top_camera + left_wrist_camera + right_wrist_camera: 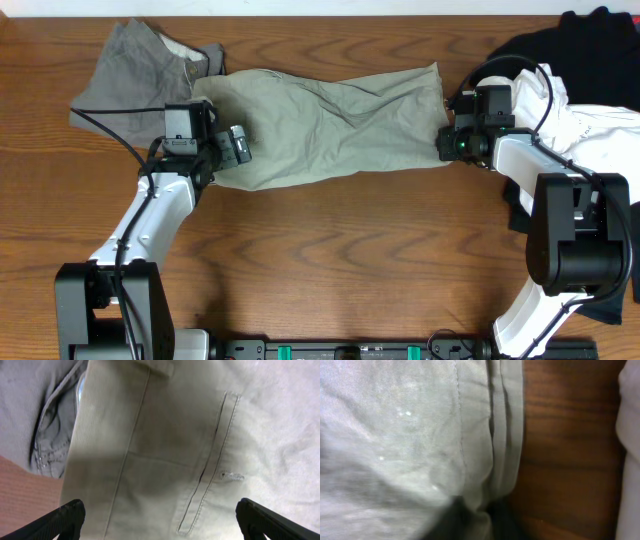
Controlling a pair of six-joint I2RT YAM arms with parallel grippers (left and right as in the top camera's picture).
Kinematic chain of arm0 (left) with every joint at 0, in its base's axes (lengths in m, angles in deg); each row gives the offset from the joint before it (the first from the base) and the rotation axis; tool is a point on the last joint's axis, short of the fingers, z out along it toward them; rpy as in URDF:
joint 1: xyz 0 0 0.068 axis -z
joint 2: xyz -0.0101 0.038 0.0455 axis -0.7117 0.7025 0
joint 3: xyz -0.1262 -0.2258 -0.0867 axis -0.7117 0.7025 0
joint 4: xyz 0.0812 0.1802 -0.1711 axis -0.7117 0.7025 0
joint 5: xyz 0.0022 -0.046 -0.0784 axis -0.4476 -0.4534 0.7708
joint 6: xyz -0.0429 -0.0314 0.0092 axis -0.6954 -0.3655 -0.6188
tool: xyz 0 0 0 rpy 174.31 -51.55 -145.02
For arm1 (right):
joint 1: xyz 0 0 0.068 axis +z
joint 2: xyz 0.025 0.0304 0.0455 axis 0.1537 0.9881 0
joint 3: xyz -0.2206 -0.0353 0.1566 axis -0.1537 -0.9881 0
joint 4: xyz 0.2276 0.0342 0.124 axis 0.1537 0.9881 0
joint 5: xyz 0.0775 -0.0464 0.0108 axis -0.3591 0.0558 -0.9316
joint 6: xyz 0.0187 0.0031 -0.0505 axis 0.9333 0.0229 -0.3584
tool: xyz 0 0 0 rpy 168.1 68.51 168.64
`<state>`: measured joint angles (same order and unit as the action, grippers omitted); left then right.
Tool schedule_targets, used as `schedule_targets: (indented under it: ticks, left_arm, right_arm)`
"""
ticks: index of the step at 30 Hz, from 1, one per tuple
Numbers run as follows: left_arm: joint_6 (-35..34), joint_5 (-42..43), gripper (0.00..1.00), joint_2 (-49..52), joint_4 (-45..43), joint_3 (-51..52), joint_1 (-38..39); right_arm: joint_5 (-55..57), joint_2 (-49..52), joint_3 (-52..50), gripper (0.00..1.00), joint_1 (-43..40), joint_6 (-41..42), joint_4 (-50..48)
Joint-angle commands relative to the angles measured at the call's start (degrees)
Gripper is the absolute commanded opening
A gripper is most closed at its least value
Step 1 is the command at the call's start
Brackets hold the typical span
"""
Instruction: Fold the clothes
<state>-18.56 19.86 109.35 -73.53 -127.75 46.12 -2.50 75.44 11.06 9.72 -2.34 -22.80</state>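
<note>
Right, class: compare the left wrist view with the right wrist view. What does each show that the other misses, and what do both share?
Only the left wrist view: the darker grey shorts, a slit pocket with buttonhole on the khaki shorts, and the left gripper wide open. Only the right wrist view: the shorts' stitched hem and white cloth at the far right. Both: the khaki shorts on the wooden table.

Plain light khaki-green shorts (330, 125), darker grey shorts (130, 75) (pale lining inside), white shirt (590, 125), black garment (600, 30), brown wood-grain desk (330, 260)
</note>
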Motion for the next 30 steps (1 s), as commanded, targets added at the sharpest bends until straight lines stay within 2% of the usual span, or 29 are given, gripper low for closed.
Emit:
schedule_targets:
  ticks: [1,8,15,30]
  left_arm:
    - [0.7,0.6,0.98,0.0,-0.6,-0.5,-0.3]
    - [0.7,5.7,0.98,0.0,-0.4,-0.8,-0.3]
    - [0.7,10.2,0.98,-0.6,0.5,-0.8,-0.3]
    - [0.8,10.2,0.98,-0.9,3.7,-0.8,-0.3]
  right_arm:
    - [-0.5,1.3,-0.5,0.01,-0.4,1.2,2.4]
    - [-5.8,-8.7,-0.1,0.01,-4.2,1.2,9.3]
    - [-6.4,-18.9,-0.1,0.01,-8.2,1.2,16.0]
    - [-3.4,-21.9,2.9,0.01,-12.2,3.3,20.8]
